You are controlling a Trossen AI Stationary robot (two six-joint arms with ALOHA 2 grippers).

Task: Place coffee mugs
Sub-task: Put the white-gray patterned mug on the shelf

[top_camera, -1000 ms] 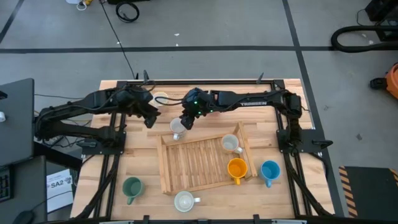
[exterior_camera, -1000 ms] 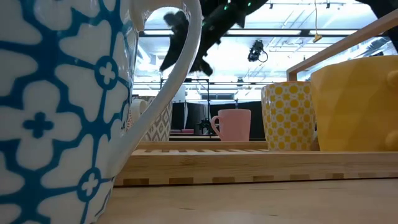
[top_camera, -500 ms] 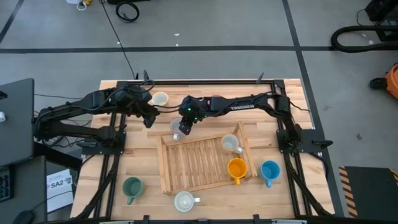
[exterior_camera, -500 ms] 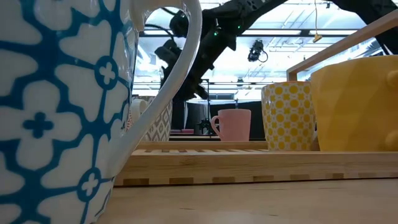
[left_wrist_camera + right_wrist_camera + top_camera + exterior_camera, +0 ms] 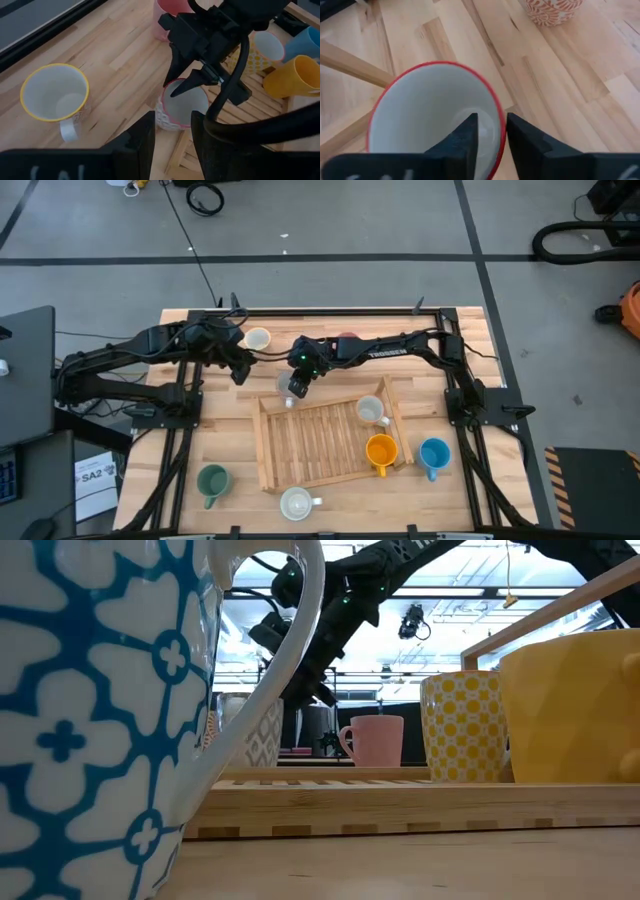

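My right gripper (image 5: 298, 385) (image 5: 491, 120) is down on a white, grey-patterned mug with a red rim (image 5: 286, 388) (image 5: 182, 102). This mug stands on the table just beyond the wooden rack's (image 5: 268, 455) far left corner. My left gripper (image 5: 237, 370) (image 5: 172, 114) hovers part open to its left, beside a yellow-rimmed cream mug (image 5: 258, 338). A yellow-dotted mug (image 5: 370, 410) and an orange mug (image 5: 380, 450) are in the rack. The pink mug (image 5: 347, 337) is mostly hidden under the right arm. Blue (image 5: 434, 453), dark green (image 5: 212, 480) and white (image 5: 296, 502) mugs stand on the table. My right gripper is closing on the patterned mug's wall at the rim (image 5: 495, 107). One finger (image 5: 465, 137) is inside the cup and one (image 5: 522, 140) outside. The fingers come from above, slanting down. The mug is upright, its base on the table in the left wrist view.
The rack's raised far rail (image 5: 320, 398) runs right next to the patterned mug. A white mug with blue flowers (image 5: 100, 690) fills the low view's near left. Bare table lies between the rack's left side and the dark green mug.
My right gripper has come down and toward the table's near edge, from above the patterned mug onto its rim, one finger entering the cup. The mug has stayed where it was.
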